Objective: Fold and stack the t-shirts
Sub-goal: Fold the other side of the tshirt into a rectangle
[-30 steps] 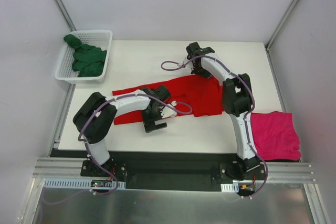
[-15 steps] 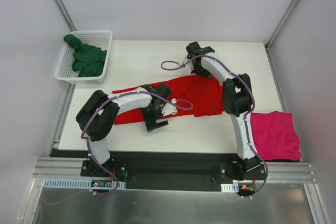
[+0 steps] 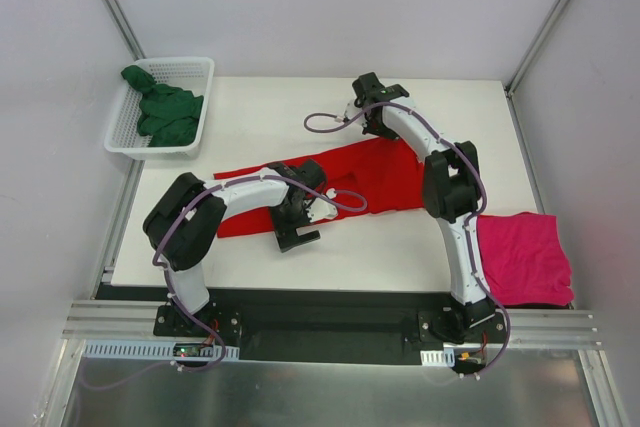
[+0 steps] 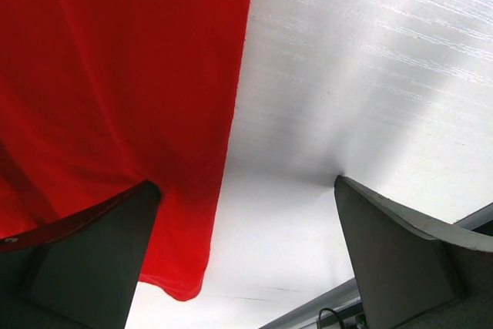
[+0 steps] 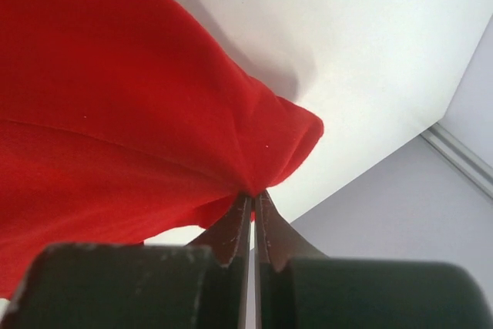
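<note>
Red t-shirt (image 3: 375, 179) lies spread across the middle of the table (image 3: 270, 107), long axis left to right, mostly flat, far right edge pulled up off the surface. Right gripper (image 5: 253, 199) is pressed together on that far edge, pinching a bunched fold of red cloth; the wrist view shows the fabric draping down from the tips with bare table beneath. Left gripper (image 4: 243, 186) is spread wide and low at the shirt's near left part, one finger over red cloth, the other over bare table, holding nothing. We read this as the red tee mid-fold: one side gripped, the other side not yet grabbed. Magenta-pink t-shirt (image 3: 525, 257) sits well apart at the near right corner, a flat rough rectangle, which looks folded to us, though we can't check the layers from above. Dark green t-shirt (image 3: 163, 112) is crumpled in the white mesh basket (image 3: 203, 67) at the far left, unfolded. Nothing is stacked on anything. Our estimate: about one tee of three done, the red one in progress, green fold plus all stacking left.
</note>
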Controlling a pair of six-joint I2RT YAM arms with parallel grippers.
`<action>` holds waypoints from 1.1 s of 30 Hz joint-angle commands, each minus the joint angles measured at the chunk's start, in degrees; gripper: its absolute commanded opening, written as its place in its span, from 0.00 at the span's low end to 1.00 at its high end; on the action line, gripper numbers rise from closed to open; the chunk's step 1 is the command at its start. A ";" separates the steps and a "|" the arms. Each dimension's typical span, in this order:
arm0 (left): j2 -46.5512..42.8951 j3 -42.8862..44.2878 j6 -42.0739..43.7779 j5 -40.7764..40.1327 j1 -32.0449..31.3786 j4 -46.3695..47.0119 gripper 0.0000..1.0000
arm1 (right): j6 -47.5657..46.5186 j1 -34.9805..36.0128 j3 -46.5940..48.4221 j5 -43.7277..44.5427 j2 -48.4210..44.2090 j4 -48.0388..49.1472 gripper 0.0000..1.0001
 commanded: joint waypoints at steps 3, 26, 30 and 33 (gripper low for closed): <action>4.51 -3.67 1.71 8.22 -0.43 3.58 0.99 | -3.82 0.43 2.66 3.02 -1.46 2.18 0.01; 5.13 -3.14 2.67 7.69 -1.22 3.58 0.98 | -10.50 0.08 3.46 5.05 -2.16 5.94 0.01; 4.95 -3.40 2.85 7.61 -1.40 3.67 0.98 | -11.55 -0.10 3.38 5.84 -0.94 7.27 0.02; 4.87 -3.41 2.85 7.43 -1.40 3.67 0.98 | -10.59 -0.10 2.23 6.02 -0.32 7.19 0.02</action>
